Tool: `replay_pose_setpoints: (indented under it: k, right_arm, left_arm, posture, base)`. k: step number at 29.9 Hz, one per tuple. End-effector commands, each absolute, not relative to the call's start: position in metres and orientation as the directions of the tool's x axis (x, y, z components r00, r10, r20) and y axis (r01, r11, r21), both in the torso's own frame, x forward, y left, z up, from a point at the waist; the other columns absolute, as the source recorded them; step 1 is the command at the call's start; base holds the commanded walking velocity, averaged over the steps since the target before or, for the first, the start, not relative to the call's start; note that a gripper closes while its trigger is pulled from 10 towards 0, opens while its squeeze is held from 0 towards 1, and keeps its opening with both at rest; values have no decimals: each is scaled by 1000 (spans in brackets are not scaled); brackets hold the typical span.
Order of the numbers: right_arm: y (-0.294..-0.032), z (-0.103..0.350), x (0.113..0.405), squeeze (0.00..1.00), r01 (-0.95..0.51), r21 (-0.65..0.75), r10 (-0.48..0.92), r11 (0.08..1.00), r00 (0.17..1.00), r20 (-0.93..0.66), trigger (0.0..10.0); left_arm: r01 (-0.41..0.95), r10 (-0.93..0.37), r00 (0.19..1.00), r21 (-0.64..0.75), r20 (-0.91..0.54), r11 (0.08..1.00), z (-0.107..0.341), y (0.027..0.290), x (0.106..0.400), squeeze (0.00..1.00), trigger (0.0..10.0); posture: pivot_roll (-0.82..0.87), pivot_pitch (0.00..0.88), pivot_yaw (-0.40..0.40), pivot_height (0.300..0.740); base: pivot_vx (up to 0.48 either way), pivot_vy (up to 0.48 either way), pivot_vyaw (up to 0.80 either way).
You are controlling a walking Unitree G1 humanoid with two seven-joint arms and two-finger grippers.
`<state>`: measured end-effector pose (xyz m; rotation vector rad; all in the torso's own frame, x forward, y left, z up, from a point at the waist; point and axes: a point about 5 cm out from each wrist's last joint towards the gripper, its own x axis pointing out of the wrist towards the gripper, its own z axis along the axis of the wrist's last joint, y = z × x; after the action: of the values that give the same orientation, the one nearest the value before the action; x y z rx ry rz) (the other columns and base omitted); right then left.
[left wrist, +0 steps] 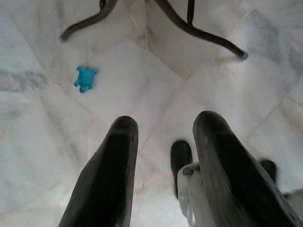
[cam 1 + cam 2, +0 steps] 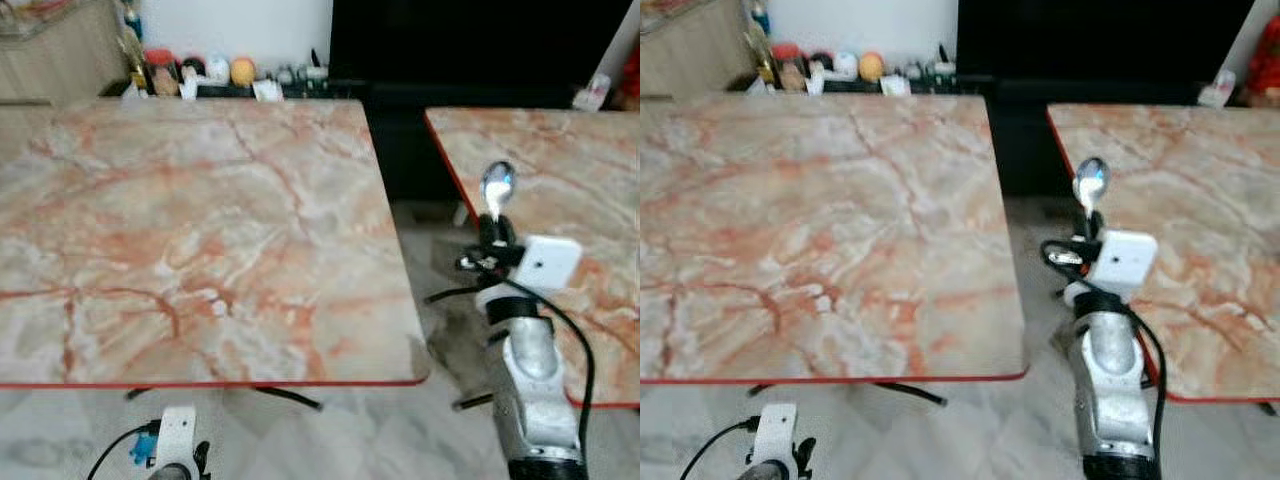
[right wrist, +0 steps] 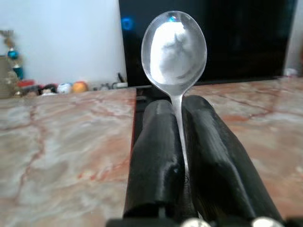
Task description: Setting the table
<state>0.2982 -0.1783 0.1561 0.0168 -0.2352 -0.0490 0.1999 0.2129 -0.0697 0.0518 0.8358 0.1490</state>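
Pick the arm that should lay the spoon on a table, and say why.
Right. Its claw is shut on the spoon, raised between the two tables. The left claw hangs open over the floor.

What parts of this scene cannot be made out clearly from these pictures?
- Spoon: its handle is hidden between the right gripper fingers, right wrist view.
- Small items beyond the left table: too small and blurred to name, eye views.
- Right table: cut off by the picture edge.
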Motion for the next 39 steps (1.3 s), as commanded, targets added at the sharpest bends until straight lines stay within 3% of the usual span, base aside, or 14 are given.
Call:
replay_pose_setpoints:
  k: [1, 39]
  right_arm:
    - [-184, 161, 298, 0, 68, -2, -65, 998, 966, 249, 10000]
    - [-187, 162, 299, 0, 80, 20, -82, 997, 965, 250, 10000]
  left_arm:
    - [-115, 154, 654, 103, -741, 988, -71, 212, 199, 0, 10000]
    - [-108, 155, 652, 111, -743, 988, -71, 213, 197, 0, 10000]
  posture:
    - [-11, 47, -7, 740]
    - [-22, 30, -3, 740]
  base:
    - [0, -337, 0]
    - [0, -338, 33]
